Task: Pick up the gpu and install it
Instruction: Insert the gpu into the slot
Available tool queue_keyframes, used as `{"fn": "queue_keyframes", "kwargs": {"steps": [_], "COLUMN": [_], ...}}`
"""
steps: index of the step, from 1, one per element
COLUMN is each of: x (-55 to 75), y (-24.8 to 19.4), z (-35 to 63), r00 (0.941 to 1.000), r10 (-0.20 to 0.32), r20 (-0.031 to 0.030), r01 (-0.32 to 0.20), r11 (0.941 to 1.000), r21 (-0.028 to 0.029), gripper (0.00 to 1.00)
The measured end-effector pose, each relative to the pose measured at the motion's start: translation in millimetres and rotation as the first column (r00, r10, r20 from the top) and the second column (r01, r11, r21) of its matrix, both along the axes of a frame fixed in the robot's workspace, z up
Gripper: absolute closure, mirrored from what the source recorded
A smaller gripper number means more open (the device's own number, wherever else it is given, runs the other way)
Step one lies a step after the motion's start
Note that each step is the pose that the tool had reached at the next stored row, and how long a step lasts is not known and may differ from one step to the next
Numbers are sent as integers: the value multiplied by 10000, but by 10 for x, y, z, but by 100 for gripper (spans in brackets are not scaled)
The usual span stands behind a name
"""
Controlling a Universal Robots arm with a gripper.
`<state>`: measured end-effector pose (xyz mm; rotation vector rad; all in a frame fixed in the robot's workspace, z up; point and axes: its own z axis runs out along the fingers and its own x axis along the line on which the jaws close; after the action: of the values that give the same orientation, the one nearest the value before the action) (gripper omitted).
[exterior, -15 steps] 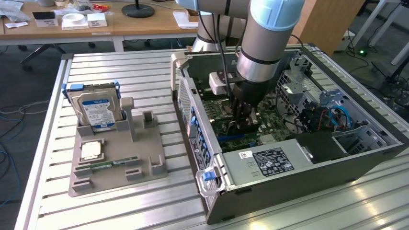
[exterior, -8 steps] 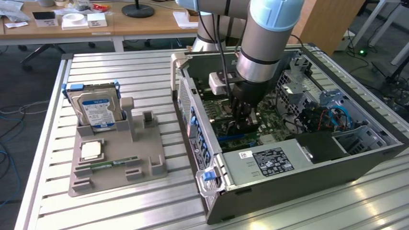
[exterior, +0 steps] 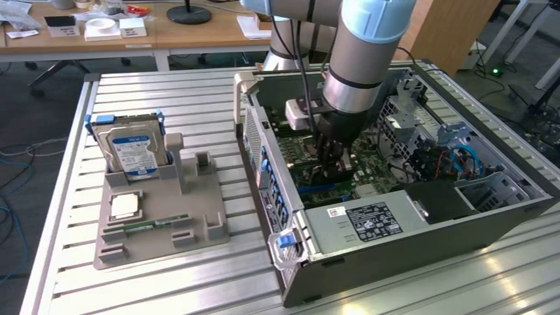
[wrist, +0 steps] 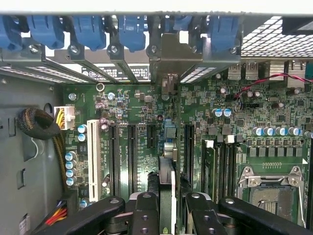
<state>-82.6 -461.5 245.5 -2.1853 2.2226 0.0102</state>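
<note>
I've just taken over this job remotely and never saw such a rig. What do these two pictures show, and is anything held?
The exterior view, from a camera off the machine, shows one robot arm reaching into an open computer case lying on a slatted metal table. Beside the case, a grey holder carries an upright hard drive. The wrist view looks from the arm down past its tool onto the green motherboard. The tool is closed on the gpu, a thin card seen edge-on, over the board's slots.
</note>
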Motion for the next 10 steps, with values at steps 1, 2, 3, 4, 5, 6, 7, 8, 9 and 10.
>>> {"fn": "queue_keyframes", "kwargs": {"steps": [1, 2, 3, 4, 5, 6, 7, 8, 9, 10], "x": [-3, -5, -8, -9, -11, -13, -16, -17, -19, -19], "y": [1, 1, 2, 3, 4, 5, 5, 5, 5, 5], "z": [-1, -3, -4, -5, -6, -9, -13, -17, -19, -22], "r00": [10000, 10000, 10000, 10000, 10000, 10000, 10000, 10000, 10000, 10000], "r10": [0, 1, 2, 3, 3, 2, 3, 3, 3, 4], "r20": [0, 0, 1, 1, 1, 1, 1, 1, 0, 0], "r01": [0, -1, -2, -3, -3, -2, -3, -3, -3, -4], "r11": [10000, 10000, 10000, 10000, 10000, 10000, 10000, 10000, 10000, 10000], "r21": [1, 2, 2, 2, 2, 2, 3, 3, 1, 1], "gripper": [74, 74, 74, 74, 74, 74, 74, 74, 74, 74]}}
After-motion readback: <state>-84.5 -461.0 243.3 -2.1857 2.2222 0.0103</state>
